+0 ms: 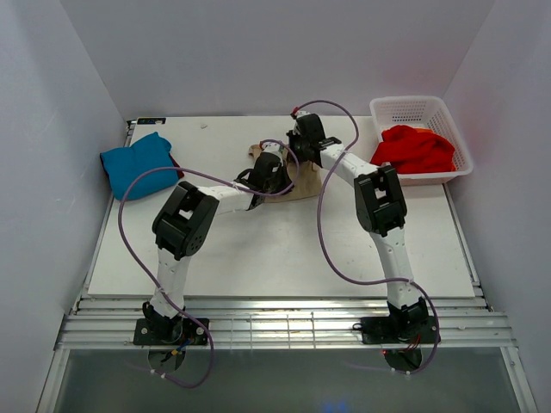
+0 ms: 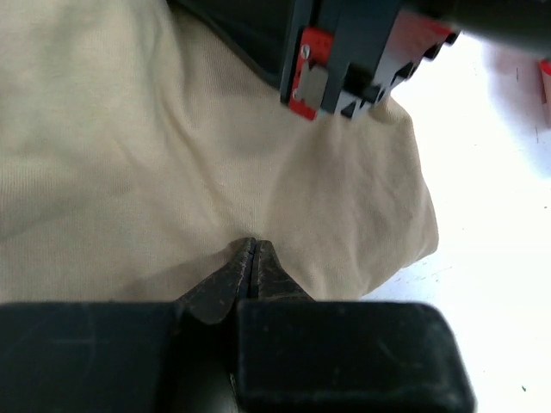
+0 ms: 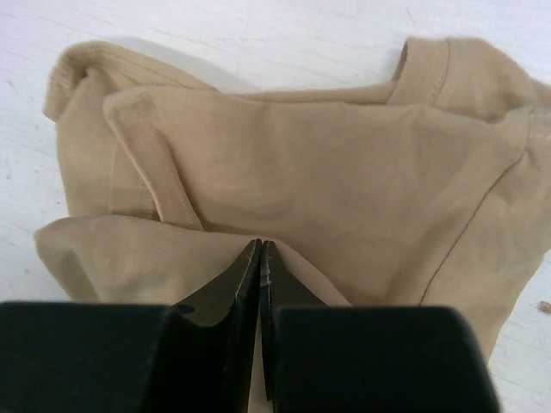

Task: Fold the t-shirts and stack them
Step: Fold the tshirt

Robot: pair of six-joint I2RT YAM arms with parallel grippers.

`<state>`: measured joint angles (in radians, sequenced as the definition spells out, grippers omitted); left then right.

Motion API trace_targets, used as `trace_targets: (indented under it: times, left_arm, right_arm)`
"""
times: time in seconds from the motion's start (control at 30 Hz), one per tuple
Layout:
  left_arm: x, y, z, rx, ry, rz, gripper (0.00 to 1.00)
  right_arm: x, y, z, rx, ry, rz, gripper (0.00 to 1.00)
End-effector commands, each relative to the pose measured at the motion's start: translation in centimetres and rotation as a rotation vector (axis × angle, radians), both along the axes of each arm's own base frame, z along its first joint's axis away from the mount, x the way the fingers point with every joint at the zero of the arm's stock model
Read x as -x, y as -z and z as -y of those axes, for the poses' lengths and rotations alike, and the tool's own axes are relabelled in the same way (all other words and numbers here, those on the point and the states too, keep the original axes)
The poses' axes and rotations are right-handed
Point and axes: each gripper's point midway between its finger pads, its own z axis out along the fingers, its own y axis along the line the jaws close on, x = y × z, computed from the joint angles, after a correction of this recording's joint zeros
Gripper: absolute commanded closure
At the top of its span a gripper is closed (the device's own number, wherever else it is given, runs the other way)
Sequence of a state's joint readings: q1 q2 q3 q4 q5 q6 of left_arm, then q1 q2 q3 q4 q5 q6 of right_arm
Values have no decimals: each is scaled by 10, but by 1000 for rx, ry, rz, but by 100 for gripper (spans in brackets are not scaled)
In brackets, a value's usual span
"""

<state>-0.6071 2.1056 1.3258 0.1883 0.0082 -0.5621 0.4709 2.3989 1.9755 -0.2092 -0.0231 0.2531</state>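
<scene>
One soft, creased tan-beige t-shirt [image 3: 301, 172]

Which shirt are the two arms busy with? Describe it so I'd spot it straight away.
Look at the white table, middle of its far side, where both arms reach. The tan-beige t-shirt lies crumpled there, between the teal-blue shirt on the left and the white basket with a bright red shirt on the right. It is the only pale, sand-coloured cloth.
</scene>
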Motion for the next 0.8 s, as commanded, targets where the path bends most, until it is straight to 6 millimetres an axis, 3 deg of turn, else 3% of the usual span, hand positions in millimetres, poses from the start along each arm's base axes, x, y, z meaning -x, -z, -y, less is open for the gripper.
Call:
trace_targets:
  times: [0.0, 0.03, 0.2, 0.3, 0.33, 0.37, 0.43, 0.47, 0.53, 0.57, 0.77]
  left_arm:
    - [-4, -15, 5, 7, 17, 30, 93]
    - [-6, -17, 6, 8, 18, 35, 93]
    - [-1, -5, 7, 6, 27, 6, 93]
    - [8, 6, 1, 4, 17, -28, 94]
    - [9, 5, -1, 5, 13, -25, 94]
    - [11, 6, -2, 4, 10, -24, 94]
    - [13, 4, -6, -5, 8, -13, 94]
    - [13, 2, -7, -7, 11, -7, 94]
    - [11, -9, -6, -11, 23, 22, 94]
    - [10, -15, -6, -12, 29, 38, 91]
    - [-4, -79, -23, -40, -49, 180, 59]
  right_arm:
    - [-20, -69, -8, -74, -17, 182, 92]
    - [-22, -89, -8, -82, -21, 231, 92]
    - [-20, -131, 4, -88, -25, 300, 92]
    - [-4, -151, 10, -89, -34, 323, 92]
    - [4, -172, 14, -106, -35, 350, 92]
    - [14, -161, 17, -99, -41, 325, 92]
    - [31, -176, 22, -114, -52, 334, 92]
    - [40, -159, 25, -101, -52, 295, 92]
    - [53, -152, 31, -91, -53, 260, 92]
    - [61, -137, 34, -76, -57, 221, 92]
    - [81, -75, 39, -25, -77, 55, 92]
